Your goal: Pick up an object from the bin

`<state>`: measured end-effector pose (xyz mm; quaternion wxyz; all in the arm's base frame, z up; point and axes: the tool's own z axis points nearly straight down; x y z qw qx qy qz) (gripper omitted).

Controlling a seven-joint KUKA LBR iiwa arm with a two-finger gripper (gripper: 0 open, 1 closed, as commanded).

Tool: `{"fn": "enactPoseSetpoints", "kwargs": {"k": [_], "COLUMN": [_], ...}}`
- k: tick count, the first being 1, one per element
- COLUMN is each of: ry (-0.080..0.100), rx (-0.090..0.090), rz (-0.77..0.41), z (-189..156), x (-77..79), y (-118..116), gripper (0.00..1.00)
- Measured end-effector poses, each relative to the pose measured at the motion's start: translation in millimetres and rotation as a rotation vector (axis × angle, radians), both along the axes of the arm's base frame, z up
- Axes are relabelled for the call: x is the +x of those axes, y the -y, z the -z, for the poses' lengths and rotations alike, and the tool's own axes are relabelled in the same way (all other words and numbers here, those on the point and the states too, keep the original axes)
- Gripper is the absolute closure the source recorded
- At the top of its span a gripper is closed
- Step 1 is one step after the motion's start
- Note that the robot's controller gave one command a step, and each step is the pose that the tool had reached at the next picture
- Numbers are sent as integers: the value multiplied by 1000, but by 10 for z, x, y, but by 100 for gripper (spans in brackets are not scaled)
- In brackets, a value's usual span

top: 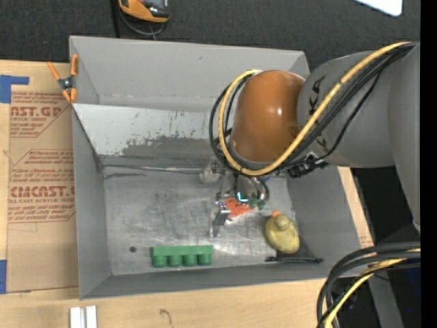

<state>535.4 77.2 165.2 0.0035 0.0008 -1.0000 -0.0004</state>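
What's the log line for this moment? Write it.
gripper: low over middle of bin floor | grasp: cannot tell | nearby: yellow duck, green block row

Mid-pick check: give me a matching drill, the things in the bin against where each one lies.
Things:
1. green block
2. duck
3. orange piece
4. black stick

Places:
A. mid-floor, right beside the gripper
B. along the wall at the view's bottom, just below the duck
C. low on the floor, lower left of the gripper
D. right side of the floor

Pairs: 1-C, 2-D, 3-A, 4-B
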Motion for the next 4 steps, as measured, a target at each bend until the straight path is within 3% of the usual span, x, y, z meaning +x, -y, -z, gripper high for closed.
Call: {"fn": "enactPoseSetpoints", "kwargs": {"k": [1, 2, 3, 4], "ry": [8, 9, 14, 7], "rx": [1, 2, 0, 1], "rz": [1, -142, -356, -329], "z": [-41, -8, 272, 509], "x": [19, 74, 170, 268], "y": [3, 123, 394, 485], "gripper": [0, 0, 0, 0]}}
